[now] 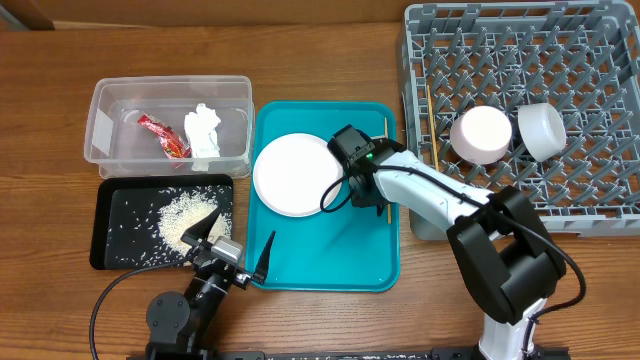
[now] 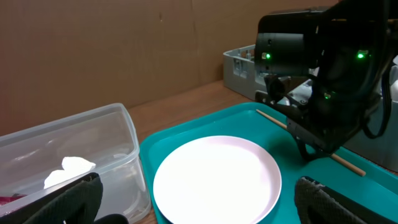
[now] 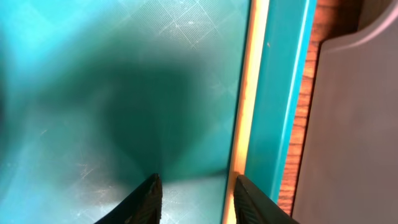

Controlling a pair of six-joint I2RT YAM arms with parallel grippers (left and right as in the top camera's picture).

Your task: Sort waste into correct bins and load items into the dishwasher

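A round white plate (image 1: 292, 173) lies on the teal serving tray (image 1: 330, 255). One wooden chopstick (image 1: 386, 127) lies along the tray's right wall. My right gripper (image 1: 366, 198) is open and low over it. In the right wrist view its fingers (image 3: 196, 190) are spread, with the chopstick (image 3: 246, 93) by the right finger. My left gripper (image 1: 236, 250) is open and empty at the tray's front left; its view (image 2: 196, 211) shows the plate (image 2: 216, 180). The clear tub (image 1: 168, 95) holds the red packet (image 1: 165, 135) and the napkin (image 1: 202, 130). The tiny cup is out of view.
The black tray (image 1: 110, 230) holds loose rice (image 1: 185, 215). The grey dish rack (image 1: 520, 200) at the right holds two pale bowls (image 1: 482, 135) (image 1: 541, 130) and a second chopstick (image 1: 431, 125) by its left wall. The rack's wall stands close beside the teal tray's right edge.
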